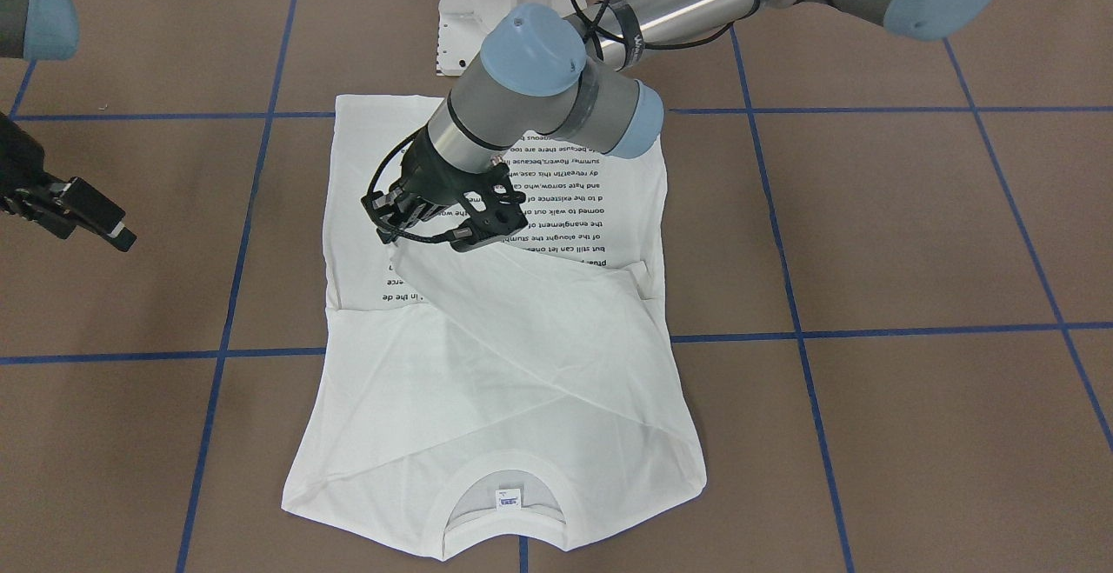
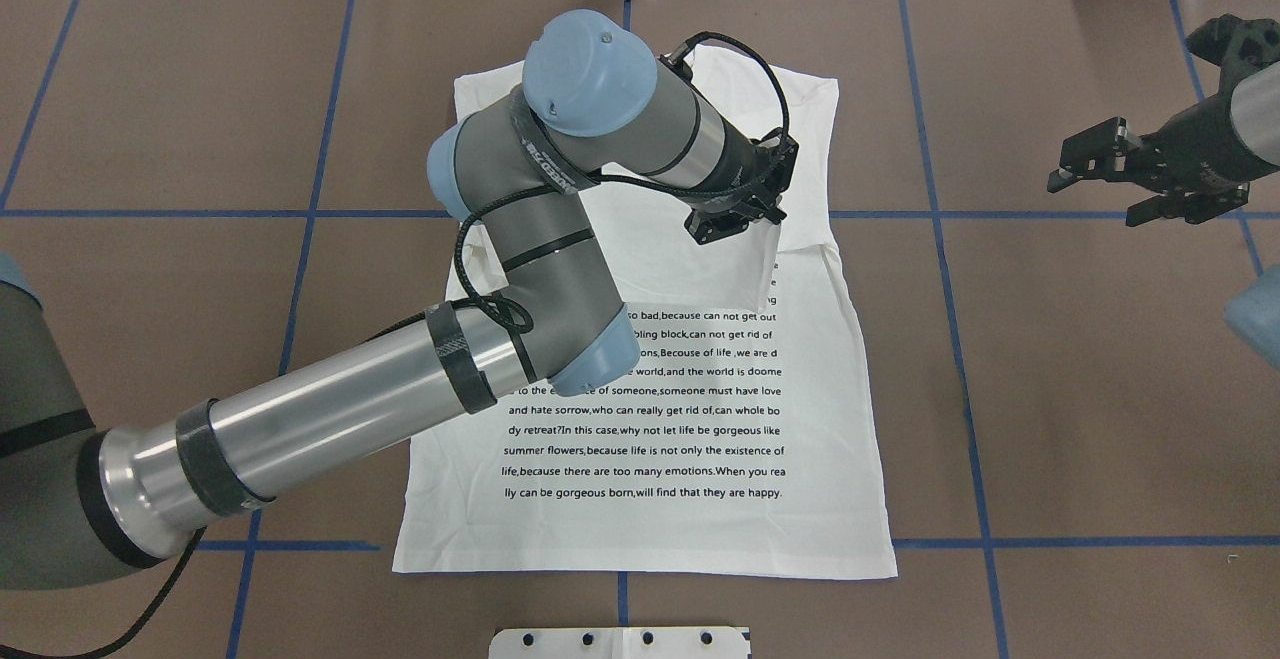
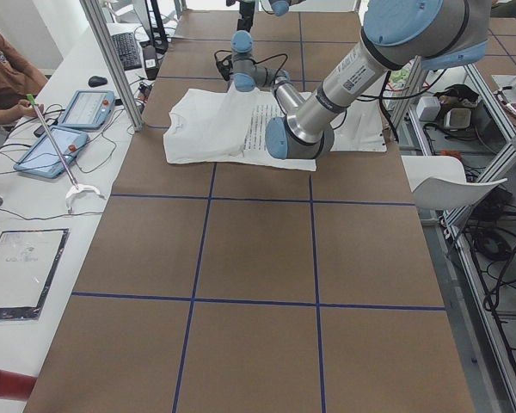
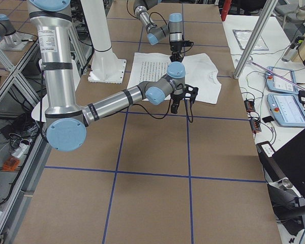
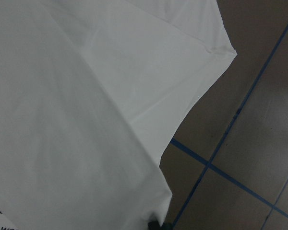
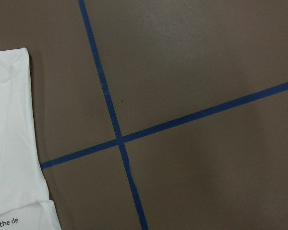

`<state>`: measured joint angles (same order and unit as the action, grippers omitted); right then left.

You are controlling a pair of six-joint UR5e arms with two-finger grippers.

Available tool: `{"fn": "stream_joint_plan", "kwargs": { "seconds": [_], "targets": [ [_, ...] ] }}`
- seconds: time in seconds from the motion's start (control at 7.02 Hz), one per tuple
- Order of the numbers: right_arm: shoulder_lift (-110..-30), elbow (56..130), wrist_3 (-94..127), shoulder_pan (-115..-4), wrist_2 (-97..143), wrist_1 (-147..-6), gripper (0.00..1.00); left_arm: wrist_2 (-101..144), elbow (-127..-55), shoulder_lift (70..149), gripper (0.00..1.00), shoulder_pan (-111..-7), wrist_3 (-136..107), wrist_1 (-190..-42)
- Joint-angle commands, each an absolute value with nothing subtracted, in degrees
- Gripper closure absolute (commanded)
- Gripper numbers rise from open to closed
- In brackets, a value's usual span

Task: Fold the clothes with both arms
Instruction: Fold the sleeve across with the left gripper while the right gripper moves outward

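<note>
One white long-sleeved T-shirt (image 1: 522,382) is spread print-side up at the middle of the table, with a fold of it pinched in the left gripper (image 1: 423,238).

Its ribbed collar (image 1: 504,472) is turned toward the operators' side, and its straight hem (image 2: 640,569) is laid just short of the white pedestal base (image 1: 487,16). A flap of plain cloth is drawn slantwise across the chest from the shirt's left-arm edge and held raised, the left gripper's jaws clamped on it over the printed lines. Broad stretches of brown tabletop (image 1: 913,234), crossed by blue tape lines (image 1: 869,331), are seen on both sides of the shirt. The right gripper (image 2: 1095,189) is held well apart from the cloth's edge over the tabletop, its jaws spread and nothing gripped.
</note>
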<state>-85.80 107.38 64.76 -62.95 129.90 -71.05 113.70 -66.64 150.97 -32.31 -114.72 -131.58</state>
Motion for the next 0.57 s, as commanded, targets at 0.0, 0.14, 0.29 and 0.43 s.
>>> {"fn": "stream_joint_plan", "kwargs": {
  "seconds": [0.0, 0.14, 0.29, 0.43],
  "targets": [
    [-86.31, 107.40, 63.55, -63.63, 129.90, -71.02, 0.01, 109.87, -60.76, 152.92, 1.00, -29.71, -114.70, -135.33],
    [-86.40, 107.40, 63.54, -63.72, 129.82, -71.02, 0.01, 109.43, -59.69, 153.28, 1.00, -29.53, -114.61, -135.96],
    [-86.40, 107.40, 63.54, -63.63, 129.81, -71.02, 0.01, 106.64, -58.29, 154.76, 1.00, -28.40, -114.61, -136.23],
    [-86.40, 107.23, 63.46, -63.63, 129.81, -71.02, 0.01, 104.78, -55.14, 156.95, 1.00, -27.95, -114.61, -136.67]
  ]
}}
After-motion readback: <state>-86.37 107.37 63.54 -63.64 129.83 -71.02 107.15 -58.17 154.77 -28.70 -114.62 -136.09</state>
